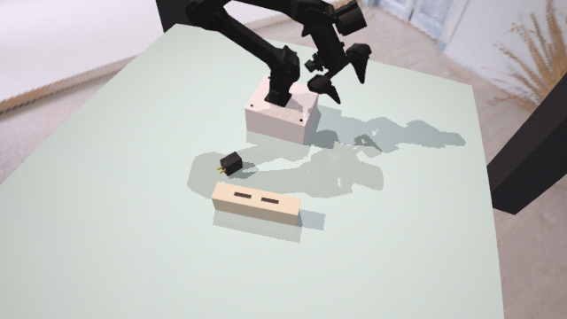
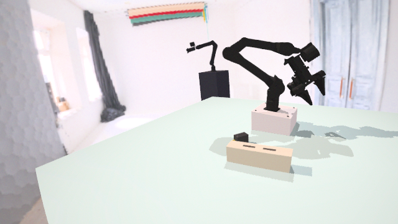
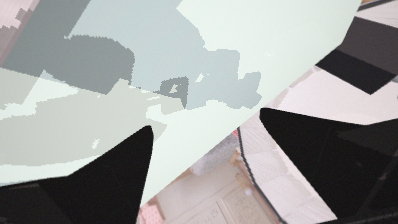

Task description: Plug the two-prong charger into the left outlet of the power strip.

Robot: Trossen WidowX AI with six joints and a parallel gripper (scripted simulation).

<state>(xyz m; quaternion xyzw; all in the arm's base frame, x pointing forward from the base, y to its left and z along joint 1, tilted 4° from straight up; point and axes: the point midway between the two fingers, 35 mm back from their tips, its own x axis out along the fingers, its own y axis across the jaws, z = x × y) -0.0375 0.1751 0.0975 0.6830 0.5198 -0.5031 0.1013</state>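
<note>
The black charger [image 1: 231,163] [image 2: 241,137] lies on the table behind the left end of the power strip, its two brass prongs [image 1: 221,169] pointing left in the top view. In the exterior view the strip partly hides it. The beige power strip [image 1: 254,211] [image 2: 259,159] has two dark slots on top, the left outlet [image 1: 243,195] [image 2: 249,146] and the right outlet [image 1: 269,200] [image 2: 269,149]. My gripper [image 1: 352,93] [image 2: 318,100] [image 3: 207,121] is open and empty, high above the table, right of the arm's base and well away from the charger. The wrist view shows neither charger nor strip.
The pale pink base block [image 1: 275,126] [image 2: 271,123] of the arm stands behind the charger and strip. The arm's shadows fall across the pale green table [image 1: 133,266] [image 2: 140,186]. A dark post [image 1: 532,155] stands beyond the table's right edge in the top view.
</note>
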